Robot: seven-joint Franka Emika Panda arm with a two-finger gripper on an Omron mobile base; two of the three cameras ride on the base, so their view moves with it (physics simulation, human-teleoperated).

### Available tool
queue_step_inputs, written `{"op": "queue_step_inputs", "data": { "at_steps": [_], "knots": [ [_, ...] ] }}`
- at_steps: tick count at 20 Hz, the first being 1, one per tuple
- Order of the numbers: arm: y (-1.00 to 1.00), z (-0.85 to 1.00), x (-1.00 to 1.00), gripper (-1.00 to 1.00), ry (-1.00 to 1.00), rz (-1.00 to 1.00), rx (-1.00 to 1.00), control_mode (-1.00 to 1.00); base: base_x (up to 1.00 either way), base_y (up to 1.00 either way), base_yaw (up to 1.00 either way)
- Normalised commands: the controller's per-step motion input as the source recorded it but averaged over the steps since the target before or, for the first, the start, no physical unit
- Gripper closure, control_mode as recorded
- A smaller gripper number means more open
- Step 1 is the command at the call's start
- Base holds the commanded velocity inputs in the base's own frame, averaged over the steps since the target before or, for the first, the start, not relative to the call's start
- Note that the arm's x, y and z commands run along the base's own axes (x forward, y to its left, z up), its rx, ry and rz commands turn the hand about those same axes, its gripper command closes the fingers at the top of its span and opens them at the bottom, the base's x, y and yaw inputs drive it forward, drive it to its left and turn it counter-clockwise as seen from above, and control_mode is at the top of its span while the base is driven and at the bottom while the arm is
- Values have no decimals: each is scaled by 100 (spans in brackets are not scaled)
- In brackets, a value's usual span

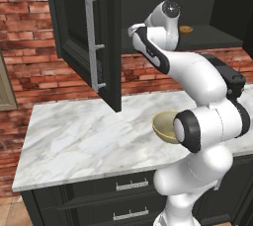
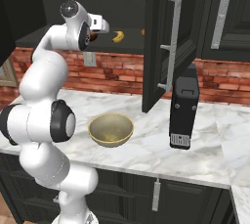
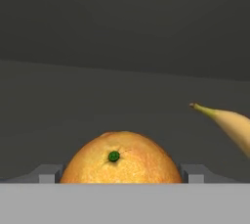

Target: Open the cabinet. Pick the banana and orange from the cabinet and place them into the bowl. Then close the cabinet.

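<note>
Fruit count: one orange (image 3: 121, 158), one banana (image 3: 228, 123), one bowl (image 2: 111, 129).
You see the orange between the gripper's (image 3: 121, 173) fingers; whether they press it, you cannot tell.

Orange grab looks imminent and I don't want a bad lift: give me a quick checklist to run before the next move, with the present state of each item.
1. Cabinet doors open: ok.
2. Orange between the fingertips of the gripper, one on each side: ok.
3. Jaws actually gripping the orange: cannot tell; the contact is hidden at the bottom of the hand view.
4. Banana apart from the orange, off to the side: ok.
5. Bowl upright and empty on the counter: ok.
</note>
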Motion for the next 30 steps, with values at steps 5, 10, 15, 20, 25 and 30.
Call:
{"op": "queue_step_inputs", "data": {
  "at_steps": [5,10,15,20,25,30],
  "knots": [
    [0,0,-66,100,1,0,0,-100,0,0,0],
    [-4,0,-97,100,5,0,0,-100,0,0,0],
    [-23,0,-100,100,11,-2,0,-100,0,0,0],
    [-39,0,-100,100,18,-9,1,-100,0,0,0],
    [-43,-2,-91,100,22,-11,0,-100,0,0,0],
    [-21,-40,-28,100,14,-2,-3,-100,0,0,0]
  ]
}}
